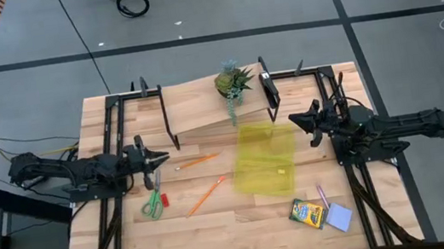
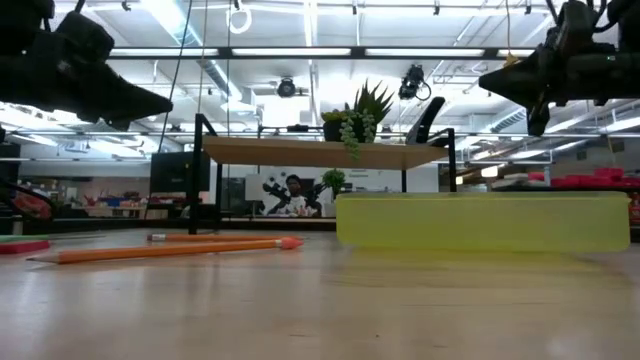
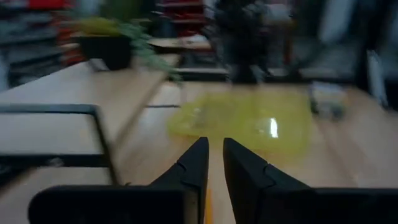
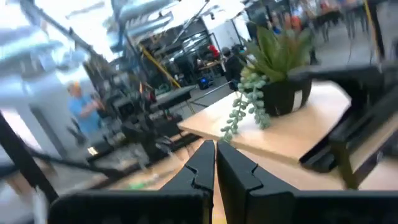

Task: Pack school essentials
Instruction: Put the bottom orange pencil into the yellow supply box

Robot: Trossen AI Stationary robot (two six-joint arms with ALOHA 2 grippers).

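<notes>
presently, contents of my counter [image 1: 246,242], listed left to right.

my left tool [image 1: 160,158]: raised above the counter's left side, fingers nearly together with a thin gap, holding nothing.

green-handled scissors [image 1: 154,202]: flat on the wood just beside and nearer the front than that tool. not packed.

two orange pencils [image 1: 198,160]: one short of the pouch, the other [image 1: 206,196] slanting toward the front; both loose, apart from each other.

potted plant [image 1: 234,82]: on the raised wooden shelf [image 1: 202,101] at the back, trailing over its edge.

translucent yellow pouch [image 1: 266,156]: lying flat near the middle. i see nothing of the set inside it.

crayon box [image 1: 308,213], thin pink pen [image 1: 322,195], pale blue notepad [image 1: 338,217]: grouped at the front right, the box touching or just beside the notepad, the pen just behind them.

my right tool [image 1: 296,121]: in the air beside the pouch's back right corner, fingers almost shut, empty.

progress, as i judge it: not begun. every item lies out on the wood, so all the collecting is left to do.

surface: pale butcher-block planks inside a black frame. room: grey floor with cables, and, across the counter, an open workshop with ceiling strip lights and shelving.
</notes>
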